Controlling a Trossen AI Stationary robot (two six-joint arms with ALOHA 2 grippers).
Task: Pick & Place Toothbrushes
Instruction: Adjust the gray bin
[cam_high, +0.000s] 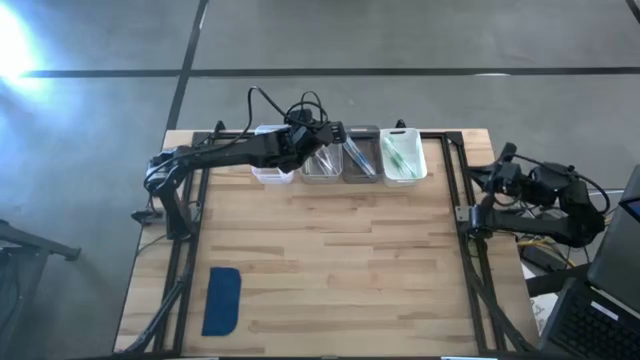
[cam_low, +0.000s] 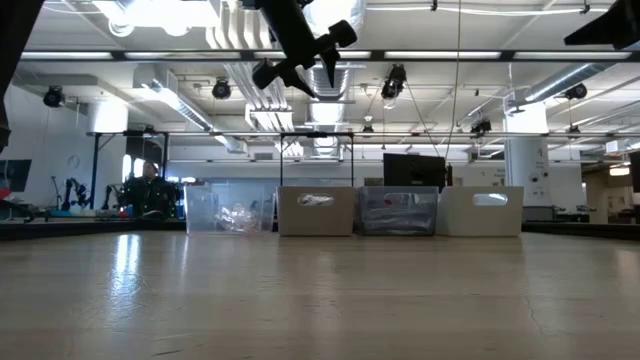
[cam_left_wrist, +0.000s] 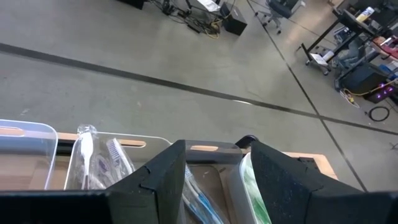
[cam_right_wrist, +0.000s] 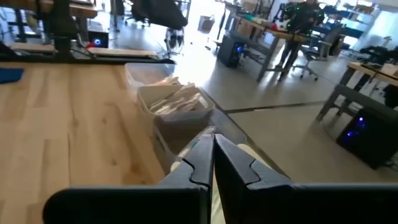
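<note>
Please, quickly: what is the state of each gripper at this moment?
Left gripper: open, empty, above the bins.
Right gripper: shut, holding nothing, beside the table.

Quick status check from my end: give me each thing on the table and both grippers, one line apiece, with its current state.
left gripper: open, raised above the row of bins, nothing between its fingers.
right gripper: shut, parked at the table's right edge.
toothbrushes: lying inside the bins, none on the tabletop.
bins: four, upright, side by side along the table's far edge.
blue pad: flat on the table's near left, apart from everything.
</note>
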